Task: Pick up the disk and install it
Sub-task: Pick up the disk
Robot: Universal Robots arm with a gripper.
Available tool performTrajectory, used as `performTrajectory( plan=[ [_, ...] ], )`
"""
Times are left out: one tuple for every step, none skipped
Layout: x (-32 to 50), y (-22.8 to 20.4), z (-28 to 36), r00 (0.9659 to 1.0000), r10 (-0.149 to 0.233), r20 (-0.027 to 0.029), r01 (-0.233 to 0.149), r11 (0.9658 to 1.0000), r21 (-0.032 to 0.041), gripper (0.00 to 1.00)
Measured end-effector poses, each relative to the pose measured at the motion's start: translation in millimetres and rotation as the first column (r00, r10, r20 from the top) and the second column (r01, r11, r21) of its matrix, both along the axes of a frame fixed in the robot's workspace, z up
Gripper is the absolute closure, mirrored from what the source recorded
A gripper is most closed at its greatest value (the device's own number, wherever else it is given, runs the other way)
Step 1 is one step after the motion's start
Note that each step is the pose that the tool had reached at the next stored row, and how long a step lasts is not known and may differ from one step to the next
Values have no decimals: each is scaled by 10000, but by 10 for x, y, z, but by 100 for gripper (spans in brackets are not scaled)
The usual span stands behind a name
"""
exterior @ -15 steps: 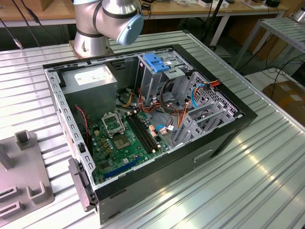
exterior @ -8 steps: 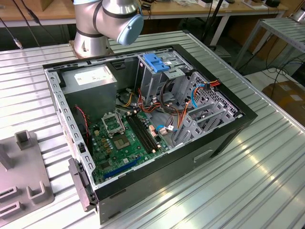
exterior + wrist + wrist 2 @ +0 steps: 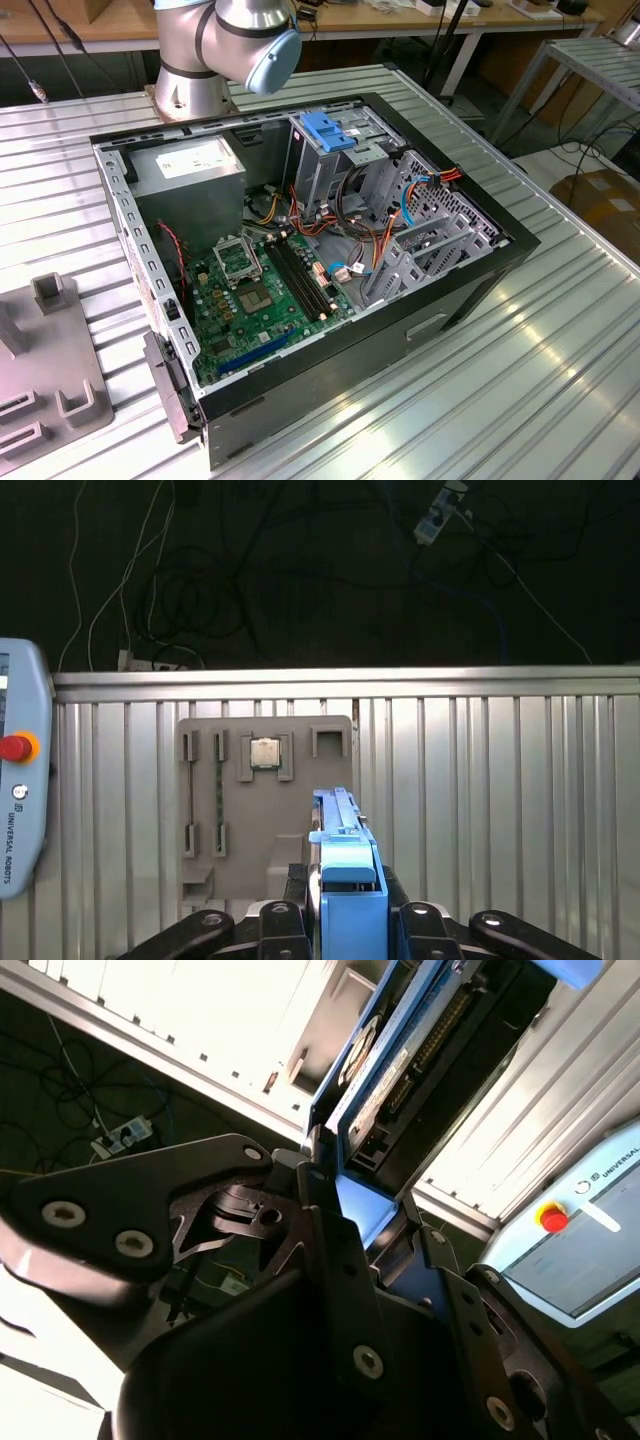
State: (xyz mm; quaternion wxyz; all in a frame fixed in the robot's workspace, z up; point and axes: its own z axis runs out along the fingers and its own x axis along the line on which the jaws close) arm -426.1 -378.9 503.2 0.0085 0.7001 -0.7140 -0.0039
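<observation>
Claw (image 3: 346, 905) pinches the disk (image 3: 337, 825) by its blue carrier edge. It looks stiff, fairly heavy and shock-sensitive, so the frame seems the right hold.

Only 'UNIVERSAL ROBOTS' reads clearly enough to quote — small dark lettering on the pale pendant (image 3: 25, 830) beside its red button (image 3: 14, 748); there is also a printed white sticker (image 3: 190, 158) on the grey box (image 3: 180, 188) inside the computer case (image 3: 400, 345), and a pale label strip (image 3: 383, 1082) along the disk (image 3: 440, 1050).
</observation>
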Motion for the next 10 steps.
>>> performTrajectory(
  plan=[
    [8, 0, 0, 10000, 0, -1, 0, 10000, 0, 63],
    [19, 0, 1, 10000, 0, -2, 0, 10000, -1, 63],
    [30, 0, 1, 10000, -1, -1, 1, 10000, -1, 63],
    [37, 0, 0, 10000, 0, -1, 0, 10000, 0, 63],
    [44, 0, 1, 10000, 0, -1, 0, 10000, -1, 63],
    [57, 0, 0, 10000, 0, -1, 0, 10000, 0, 63],
    [67, 0, 0, 10000, 0, -1, 0, 10000, 0, 63],
    [77, 0, 0, 10000, 0, -1, 0, 10000, 0, 63],
    [85, 0, 0, 10000, 0, -1, 0, 10000, 0, 63],
    [93, 0, 0, 10000, -1, -1, 1, 10000, 0, 63]
  ],
)
